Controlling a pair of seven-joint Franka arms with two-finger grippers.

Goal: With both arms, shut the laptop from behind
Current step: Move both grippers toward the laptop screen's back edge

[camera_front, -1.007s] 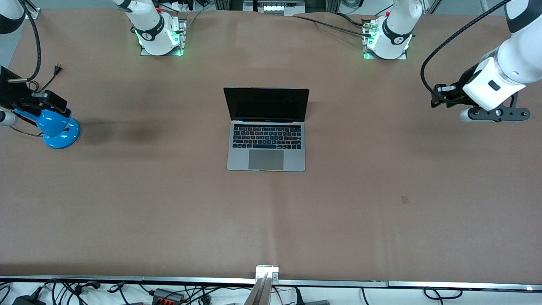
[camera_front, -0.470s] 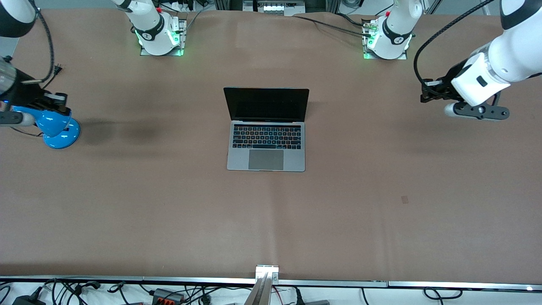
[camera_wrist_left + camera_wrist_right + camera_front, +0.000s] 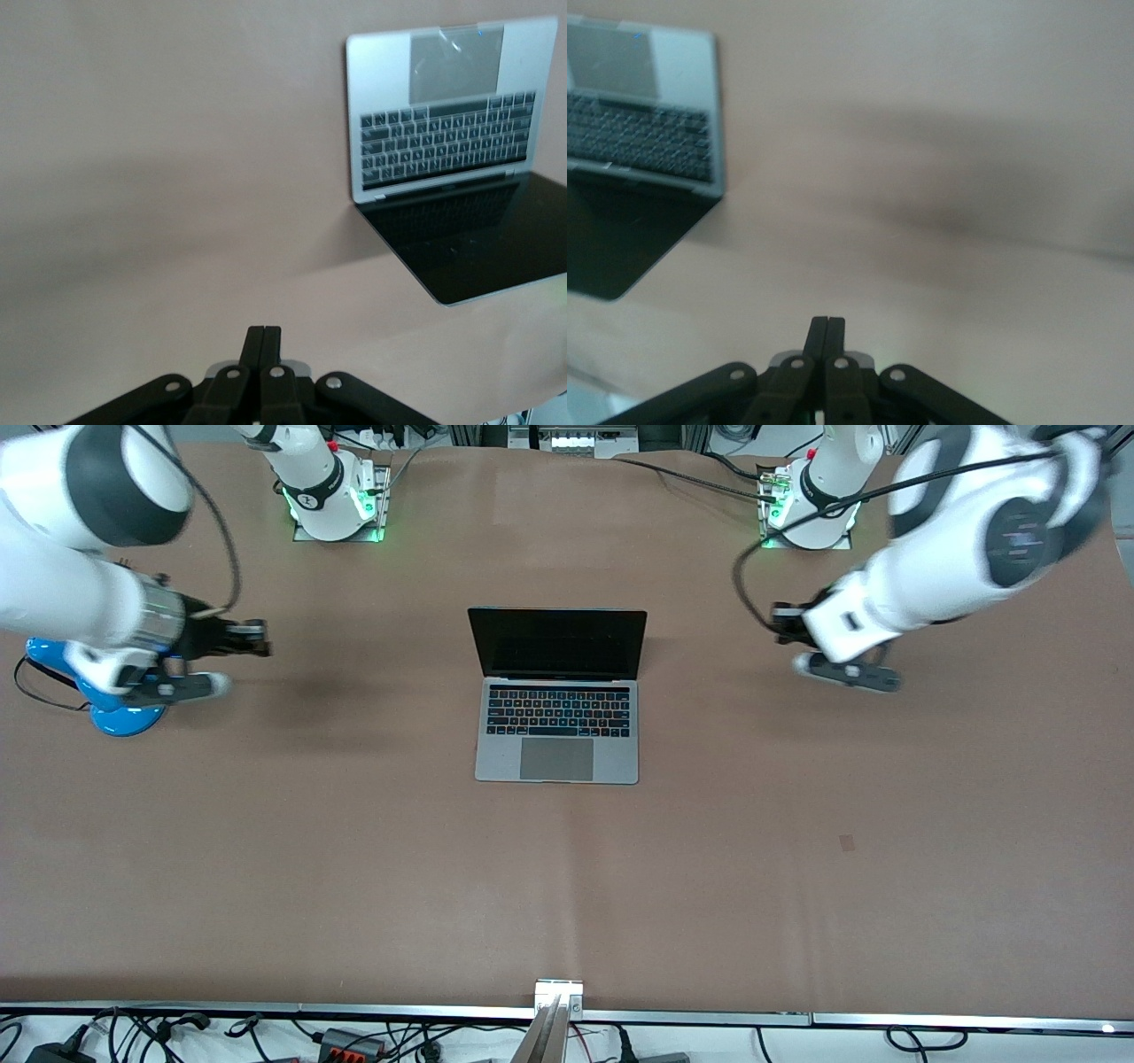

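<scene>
The silver-grey laptop stands open in the middle of the table, its black screen upright and facing the front camera. It also shows in the left wrist view and in the right wrist view. My left gripper hangs over bare table toward the left arm's end, beside the laptop and well apart from it. Its fingers are shut and empty. My right gripper hangs over the table toward the right arm's end, also apart from the laptop. Its fingers are shut and empty.
A blue lamp with a black cord stands on the table under the right arm, partly hidden by it. The two arm bases stand along the edge farthest from the front camera. Cables lie off the nearest edge.
Both arms have swung in from the table's ends toward the laptop. The right gripper has moved off the blue lamp. The laptop has not moved.
</scene>
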